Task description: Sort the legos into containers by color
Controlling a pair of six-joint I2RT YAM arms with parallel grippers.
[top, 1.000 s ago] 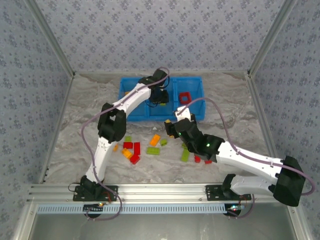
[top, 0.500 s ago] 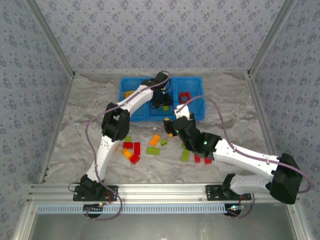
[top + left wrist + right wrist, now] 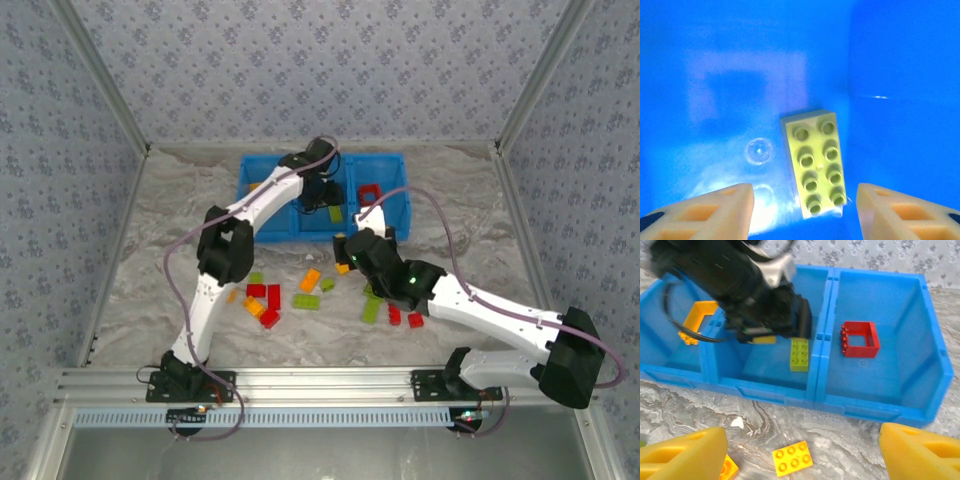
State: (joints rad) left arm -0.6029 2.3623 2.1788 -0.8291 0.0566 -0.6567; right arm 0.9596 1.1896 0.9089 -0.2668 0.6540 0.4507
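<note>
Three walls papered in pale blue-grey with a small floral print enclose the workspace: a back wall [image 3: 320,70], a left wall [image 3: 50,200] and a right wall [image 3: 590,180]. Slanting metal posts [image 3: 100,75] mark the two far corners. The tabletop [image 3: 160,230] is marbled grey and white, evenly lit, and a silver aluminium rail [image 3: 330,380] runs along its near edge.

We are seeing the bin [image 3: 875,415] standing at the far side of the table [image 3: 160,230]. An eight-stud brick [image 3: 815,162] is lying in its middle compartment, just beside the right wall. A frame [image 3: 699,320] is lying in the left compartment and a second frame [image 3: 860,339] in the right. Loose bricks [image 3: 308,281] are lying before the bin.
</note>
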